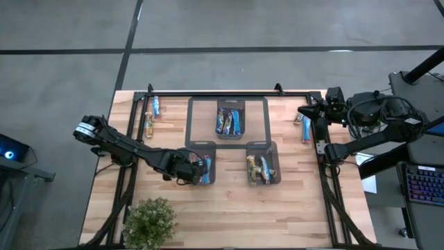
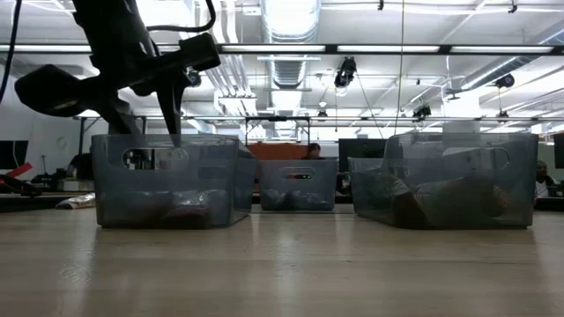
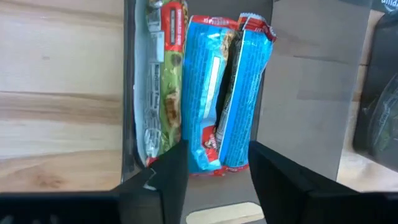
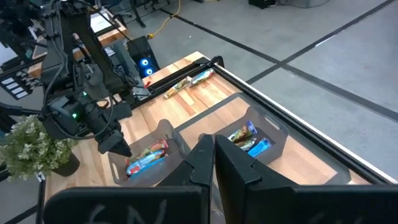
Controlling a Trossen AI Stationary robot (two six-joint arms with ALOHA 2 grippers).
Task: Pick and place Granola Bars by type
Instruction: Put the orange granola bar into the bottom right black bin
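Left gripper (image 3: 214, 177) jaws released above blue foil-wrapped granola bars (image 3: 227, 93) inside dark see-through plastic bin (image 1: 202, 167); lift straight up, clearing walls. Right gripper (image 4: 214, 155) clenched empty, parked.

**Desk inventory: item counts**

See-through plastic bins (image 1: 230, 118): 3, one at the far centre, two nearer.
Granola bars in the left near bin (image 3: 211, 93): 3 visible, two blue, one green-and-red.
Loose granola bars on the desk's left edge (image 1: 152, 114): 2.
Loose granola bars on its right edge (image 1: 306, 129): at least 1.
Bars in the other two bins: several each, exact count unclear.
Potted plants (image 1: 148, 222): 1.
Robot arms: 2.
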